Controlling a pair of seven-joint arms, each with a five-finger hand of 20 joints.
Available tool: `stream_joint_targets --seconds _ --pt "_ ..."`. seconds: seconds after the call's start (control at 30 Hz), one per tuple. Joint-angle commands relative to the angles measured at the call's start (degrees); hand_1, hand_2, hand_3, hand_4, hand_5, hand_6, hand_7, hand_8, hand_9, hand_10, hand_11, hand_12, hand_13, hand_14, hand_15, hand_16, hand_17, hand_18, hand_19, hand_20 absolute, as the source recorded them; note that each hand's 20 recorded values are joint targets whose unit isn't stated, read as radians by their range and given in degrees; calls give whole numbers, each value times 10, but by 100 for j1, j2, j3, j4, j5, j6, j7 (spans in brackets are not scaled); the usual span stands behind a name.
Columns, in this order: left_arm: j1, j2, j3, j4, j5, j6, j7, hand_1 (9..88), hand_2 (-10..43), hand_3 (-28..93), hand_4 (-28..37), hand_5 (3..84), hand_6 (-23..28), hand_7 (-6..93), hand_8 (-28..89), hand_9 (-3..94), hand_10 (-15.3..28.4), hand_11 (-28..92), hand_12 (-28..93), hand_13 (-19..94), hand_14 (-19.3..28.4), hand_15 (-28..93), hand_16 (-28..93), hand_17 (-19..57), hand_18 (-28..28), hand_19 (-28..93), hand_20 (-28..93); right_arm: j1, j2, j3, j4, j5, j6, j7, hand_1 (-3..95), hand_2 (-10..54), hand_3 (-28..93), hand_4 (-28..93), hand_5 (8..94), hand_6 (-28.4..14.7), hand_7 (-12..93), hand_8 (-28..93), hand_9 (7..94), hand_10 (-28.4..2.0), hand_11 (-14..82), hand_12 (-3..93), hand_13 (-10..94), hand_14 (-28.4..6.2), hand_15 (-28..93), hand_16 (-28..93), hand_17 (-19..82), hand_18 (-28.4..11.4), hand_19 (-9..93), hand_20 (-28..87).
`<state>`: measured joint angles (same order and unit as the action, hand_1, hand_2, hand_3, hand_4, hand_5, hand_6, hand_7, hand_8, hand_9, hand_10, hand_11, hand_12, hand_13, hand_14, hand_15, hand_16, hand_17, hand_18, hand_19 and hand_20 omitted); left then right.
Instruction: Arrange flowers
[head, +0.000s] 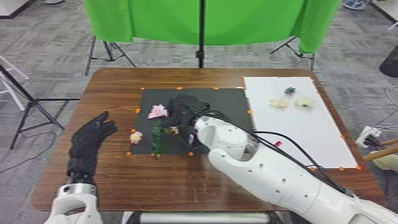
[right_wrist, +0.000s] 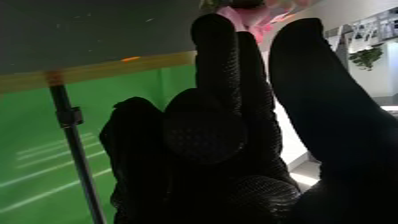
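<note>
- Presently, the right hand (head: 185, 107) lies over the upper middle of the black mat (head: 210, 94). Its thumb and foremost fingers are extended with a narrow gap between them; no clear grip on anything is visible.
- Pink blossom (head: 158, 111): just left of the right hand in the head view and near its fingertips in the wrist view. Closing off-centre could crush the petals or push the blossom away, since the gap is slim and soft petals offer little to hold.
- Green stem (head: 157, 141): runs downward from near the pink blossom, left of centre. A low sweep of the glove could roll it out of line.
- Peach blossom (head: 136, 137): left edge of the mat, between the stem and the left hand (head: 89, 137), whose fingers are partly curled. An inward move of that hand could brush it.
- Cables (head: 289, 136) and red piece (head: 278, 144): right of centre, close together. A swing of the right arm (head: 266, 172) could drag the piece along the desk (head: 169, 187).
- Pale blooms (head: 305, 102): upper right, on the white sheet (head: 315, 130); well apart, hence at lower risk.
</note>
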<state>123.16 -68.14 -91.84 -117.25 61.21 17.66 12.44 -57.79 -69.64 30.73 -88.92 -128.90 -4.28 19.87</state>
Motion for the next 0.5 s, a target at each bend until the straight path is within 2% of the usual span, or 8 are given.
stream_joint_targets --seconds 0.03,0.1,0.17,0.23,0.33,0.4,0.5 --pt "90 -34 0 17 15 -44 -39 259 -70 669 -262 412 51 119 -64 434 136 231 118 314 182 349 -24 20 145 161 213 15 85 240 -63 -69 144 49 454 -95 687 -221 629 13 197 -101 722 -119 281 334 831 -38 699 362 638 -116 932 635" --pt "35 -48 21 36 23 -76 -52 259 -70 669 -261 412 50 119 -63 433 136 232 118 314 182 349 -24 20 145 162 214 -125 146 700 -308 -39 174 208 444 -95 697 -219 625 12 196 -101 710 -125 293 304 828 -40 696 363 634 -118 932 635" --pt "33 -52 12 33 37 -82 -44 259 -69 668 -262 413 51 119 -63 434 136 231 119 314 182 349 -24 20 145 162 214 -154 334 1035 -505 25 633 372 433 -95 702 -217 625 11 194 -101 703 -130 299 280 821 -46 696 363 628 -121 932 632" --pt "87 -42 -29 12 32 -49 -46 259 -69 668 -261 413 51 119 -63 434 136 231 119 314 181 348 -24 19 145 162 214 -119 569 1355 -606 -135 781 474 424 -95 700 -214 627 9 194 -100 703 -133 298 273 814 -51 696 363 620 -125 932 630" --pt "182 -55 -96 -32 22 14 -54 259 -69 666 -261 414 51 119 -63 434 136 231 119 314 181 347 -24 20 145 162 214 -123 871 1936 -792 -179 80 773 402 -95 698 -191 626 2 179 -96 684 -145 242 245 781 -72 681 355 587 -142 932 614" --pt "213 -86 -99 -44 14 28 -40 259 -69 666 -261 414 51 120 -63 434 136 231 119 314 182 349 -23 20 145 162 214 -119 1102 2146 -743 -265 -107 881 387 -95 694 -183 614 -5 158 -86 652 -155 200 232 758 -86 673 352 564 -152 932 598" --pt "222 -81 -84 -50 42 -11 -49 260 -69 667 -261 416 50 122 -64 434 136 231 119 314 183 349 -24 20 145 162 214 -169 1374 2512 -677 -371 -1030 1067 363 -95 694 -174 562 -11 131 -80 593 -166 152 222 726 -103 670 347 540 -165 932 585"
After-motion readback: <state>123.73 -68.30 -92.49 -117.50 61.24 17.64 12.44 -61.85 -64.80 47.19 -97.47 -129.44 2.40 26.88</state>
